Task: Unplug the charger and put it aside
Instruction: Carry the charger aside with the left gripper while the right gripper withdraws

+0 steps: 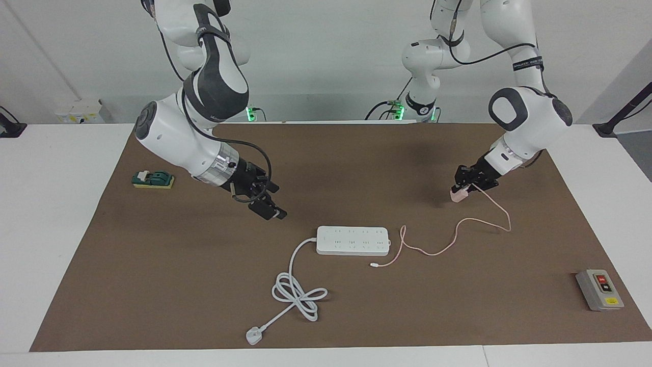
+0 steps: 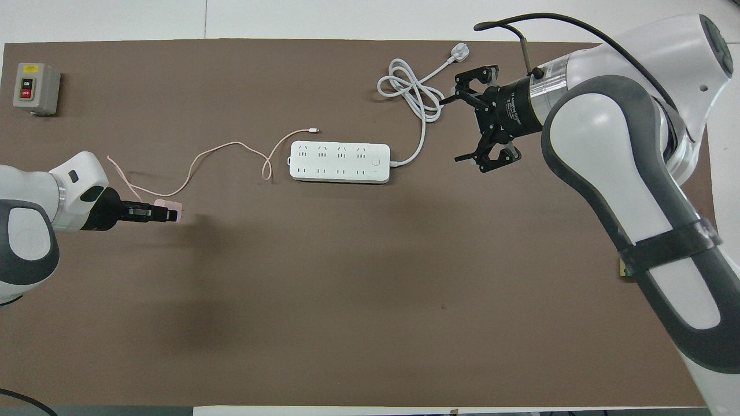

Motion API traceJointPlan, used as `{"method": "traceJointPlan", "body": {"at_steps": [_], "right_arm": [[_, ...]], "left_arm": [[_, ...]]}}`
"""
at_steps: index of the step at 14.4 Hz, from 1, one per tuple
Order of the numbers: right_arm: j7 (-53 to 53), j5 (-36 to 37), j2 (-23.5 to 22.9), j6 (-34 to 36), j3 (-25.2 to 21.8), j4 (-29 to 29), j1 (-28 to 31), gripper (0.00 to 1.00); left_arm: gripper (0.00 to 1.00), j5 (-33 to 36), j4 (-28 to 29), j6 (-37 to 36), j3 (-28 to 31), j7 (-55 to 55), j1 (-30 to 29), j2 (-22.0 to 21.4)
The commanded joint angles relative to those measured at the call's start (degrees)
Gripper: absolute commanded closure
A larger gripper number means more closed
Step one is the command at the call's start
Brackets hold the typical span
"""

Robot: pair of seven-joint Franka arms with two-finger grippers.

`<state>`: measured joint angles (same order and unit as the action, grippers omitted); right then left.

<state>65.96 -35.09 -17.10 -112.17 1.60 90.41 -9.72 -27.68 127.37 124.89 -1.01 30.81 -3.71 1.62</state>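
Brown table mat (image 1: 356,316), power strip (image 1: 353,240), switch box (image 1: 599,289), small green device

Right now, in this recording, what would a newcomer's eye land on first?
Probably the left gripper toward the left arm's end of the brown mat, shut on the small pink charger, whose thin pink cable trails back toward the white power strip at mid-table. Next, the right gripper, open in the air beside the strip, over bare mat. The strip's sockets show nothing plugged in, so the charger is already out.
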Motion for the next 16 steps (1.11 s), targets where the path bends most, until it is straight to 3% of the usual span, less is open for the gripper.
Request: {"method": "traceJointPlan", "body": {"at_steps": [1, 5, 9, 10, 11, 12, 16], "right_arm": [[-8.88, 4.75, 3.38, 3.35, 0.42, 1.70, 2.15, 0.00], [-26.45, 10.02, 6.64, 10.99, 0.42, 1.79, 5.94, 0.00], [-46.31, 20.21, 11.55, 17.76, 0.42, 1.97, 8.13, 0.00], [-50.53, 22.84, 12.70, 19.17, 0.42, 2.05, 8.23, 0.00], [-55.54, 25.74, 13.84, 20.23, 0.42, 2.05, 8.49, 0.00], [-59.59, 27.86, 14.98, 21.11, 0.42, 2.05, 8.84, 0.00], [-74.38, 32.70, 17.97, 21.82, 0.42, 2.23, 12.88, 0.00]], "left_arm": [[1.00, -4.04, 2.88, 2.91, -0.49, 5.91, -1.65, -0.40], [1.00, -8.35, 3.41, 2.64, -0.49, 11.46, -4.37, 2.15], [1.00, -8.71, 3.67, 3.43, -0.49, 12.51, -4.38, 3.38], [0.76, -8.71, 3.84, 4.39, -0.49, 13.13, -4.38, 3.74], [0.42, -8.71, 4.19, 5.01, -0.40, 13.65, -4.55, 3.74], [0.00, -8.71, 4.20, 5.10, -0.40, 13.83, -4.64, 3.74], [0.00, -8.01, 2.97, 6.33, -0.14, 13.57, -4.73, 3.92]]}}
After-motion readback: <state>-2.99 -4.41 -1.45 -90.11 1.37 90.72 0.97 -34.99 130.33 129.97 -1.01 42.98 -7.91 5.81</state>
